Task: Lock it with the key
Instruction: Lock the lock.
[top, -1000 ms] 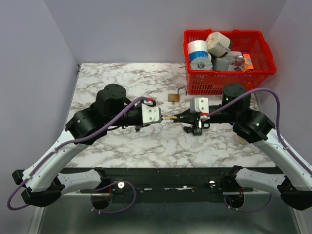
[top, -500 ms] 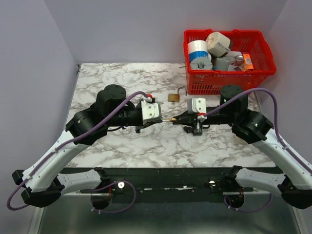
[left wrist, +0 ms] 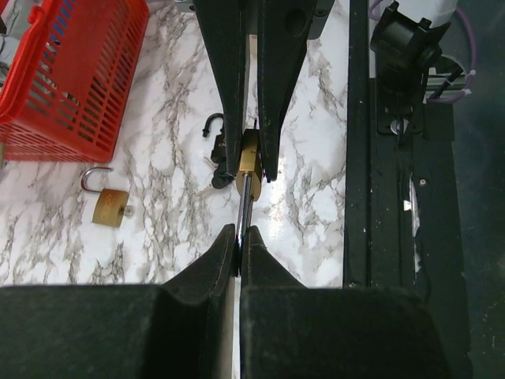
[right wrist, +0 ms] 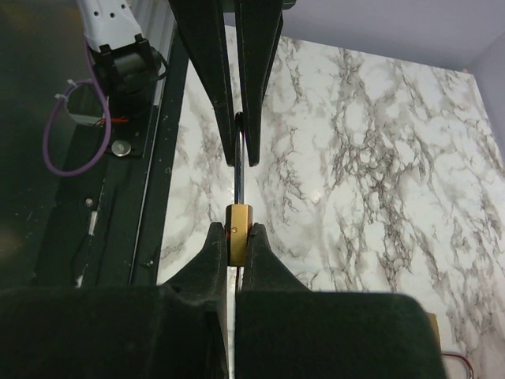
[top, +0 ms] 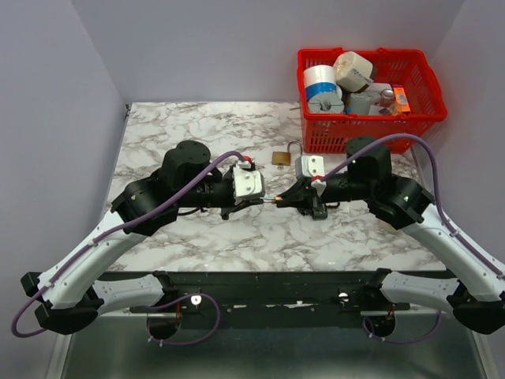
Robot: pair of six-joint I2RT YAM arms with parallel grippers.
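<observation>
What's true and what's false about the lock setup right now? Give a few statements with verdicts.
1. The right end effector is clamped on a brass padlock. True.
2. The left end effector is open. False: it is shut on a thin metal bar that sticks out of that padlock.
3. The second padlock lies inside the red basket. False: it lies on the marble table, just in front of the basket.
4. The red basket stands at the table's far right corner. True.
</observation>
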